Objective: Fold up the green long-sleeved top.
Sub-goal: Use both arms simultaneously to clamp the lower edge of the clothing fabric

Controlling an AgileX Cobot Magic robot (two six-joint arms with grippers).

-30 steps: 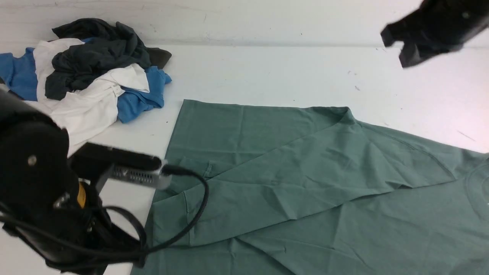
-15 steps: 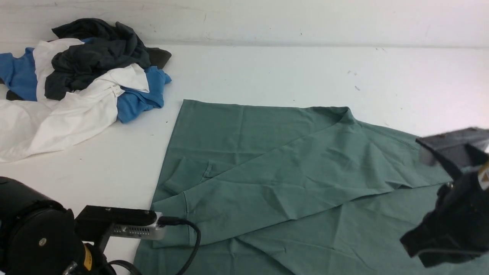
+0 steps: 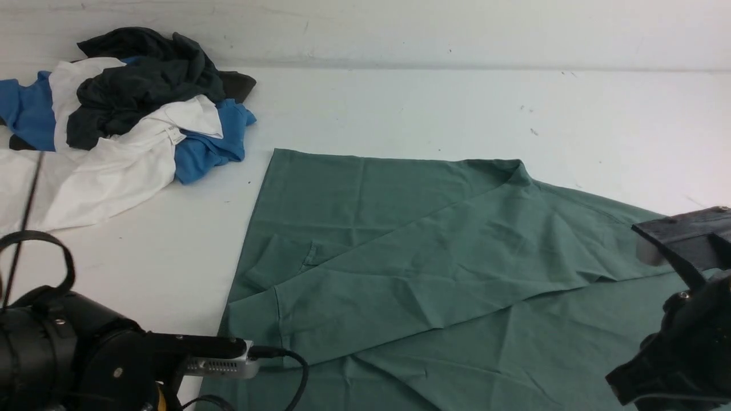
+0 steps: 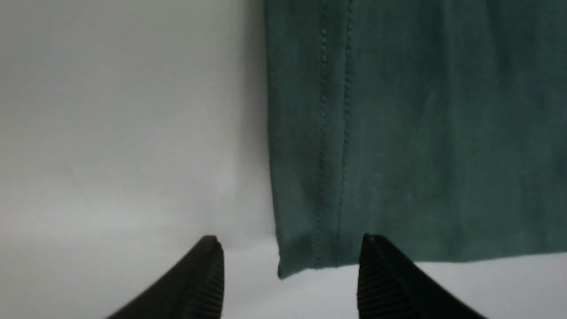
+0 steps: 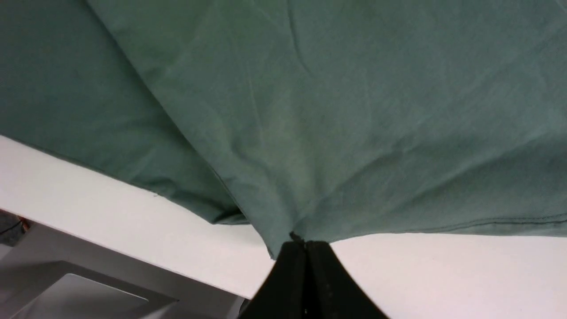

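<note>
Green long-sleeved top [image 3: 434,268] lies flat on white counter [image 3: 400,108], one sleeve [image 3: 400,285] folded across body. L end effector [image 4: 289,248] wide apart astride hem corner [image 4: 301,259]. R end effector [image 5: 305,247] shut above top's edge.

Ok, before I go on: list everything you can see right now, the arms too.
green top: one, sage green, spread flat from the table's middle to its right, one sleeve folded across the body
clothes heap: one, dark grey, white and blue pieces, far left of the table
table: one, white, under everything
wall: one, white, behind the table
left pincer: one, black, open at the top's hemmed corner, near left
right pincer: one, black, shut above the top's edge, near right
</note>
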